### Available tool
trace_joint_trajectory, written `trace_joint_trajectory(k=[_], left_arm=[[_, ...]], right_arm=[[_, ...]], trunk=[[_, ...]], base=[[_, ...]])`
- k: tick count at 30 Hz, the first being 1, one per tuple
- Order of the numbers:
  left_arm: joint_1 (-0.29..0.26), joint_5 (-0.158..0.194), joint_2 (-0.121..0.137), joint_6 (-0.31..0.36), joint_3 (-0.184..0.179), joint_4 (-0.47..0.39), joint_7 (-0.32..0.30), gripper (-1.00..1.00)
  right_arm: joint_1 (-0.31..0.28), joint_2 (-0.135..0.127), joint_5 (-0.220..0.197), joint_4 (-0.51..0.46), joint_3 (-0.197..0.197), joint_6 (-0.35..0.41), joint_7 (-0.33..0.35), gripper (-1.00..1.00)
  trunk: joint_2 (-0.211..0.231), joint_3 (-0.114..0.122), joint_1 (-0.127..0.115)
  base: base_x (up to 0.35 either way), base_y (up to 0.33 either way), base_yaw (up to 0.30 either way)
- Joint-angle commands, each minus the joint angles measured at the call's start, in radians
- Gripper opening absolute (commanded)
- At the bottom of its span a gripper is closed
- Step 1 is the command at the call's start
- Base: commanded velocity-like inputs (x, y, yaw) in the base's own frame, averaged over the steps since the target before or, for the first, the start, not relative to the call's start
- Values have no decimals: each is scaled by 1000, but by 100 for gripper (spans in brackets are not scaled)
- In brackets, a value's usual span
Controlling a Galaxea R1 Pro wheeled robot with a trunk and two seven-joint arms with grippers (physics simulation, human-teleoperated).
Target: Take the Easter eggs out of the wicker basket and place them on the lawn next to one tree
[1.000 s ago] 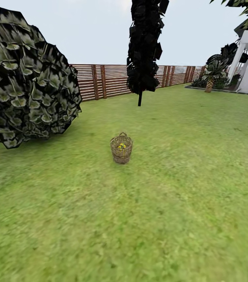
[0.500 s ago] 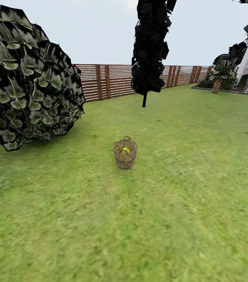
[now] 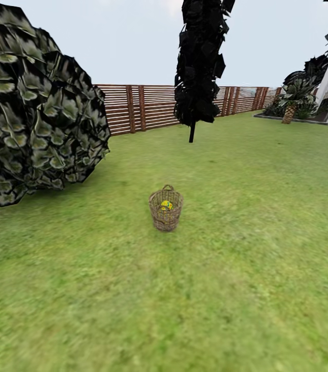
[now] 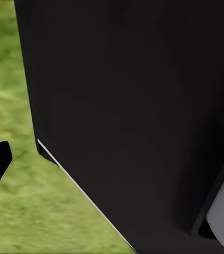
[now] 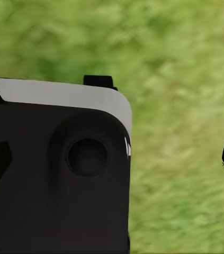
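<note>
Standing upright on the lawn [image 3: 236, 289], the wicker basket [image 3: 165, 209] held yellow Easter eggs [image 3: 166, 205]; beyond it rose a dark columnar tree [image 3: 200, 62], then the slatted fence [image 3: 143, 106]. Whether either arm's jaws were apart could not be told.

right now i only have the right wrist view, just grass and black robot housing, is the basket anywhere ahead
Observer: Yes, the head view has the wicker basket upright on the lawn, straight ahead.
Operator: eggs in it
Observer: Yellow shows inside, the Easter eggs; too small to count.
Operator: anything close to it
Observer: No, a big leafy bush stands well off to its left.
</note>
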Motion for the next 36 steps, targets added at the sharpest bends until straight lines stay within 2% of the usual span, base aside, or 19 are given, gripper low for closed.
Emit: trace_joint_trajectory(k=[1, 16, 20, 36], left_arm=[[1, 3, 0, 0, 0, -2, 0, 100], [0, 3, -3, 0, -1, -2, 3, 100], [0, 0, -21, 0, -1, 1, 63, 100], [1, 5, -16, 0, 2, 0, 67, 100]], right_arm=[[-1, 1, 6, 1, -1, -3, -4, 100], [-1, 1, 5, -1, -2, -2, -5, 100], [-1, -4, 8, 0, 2, -1, -4, 100], [-1, -6, 19, 10, 14, 2, -4, 100]], trunk=[[0, -1, 1], [0, -1, 1], [0, -1, 1], [0, -1, 1]], base=[[341, 0, 0], [341, 0, 0], [341, 0, 0], [296, 0, 0]])
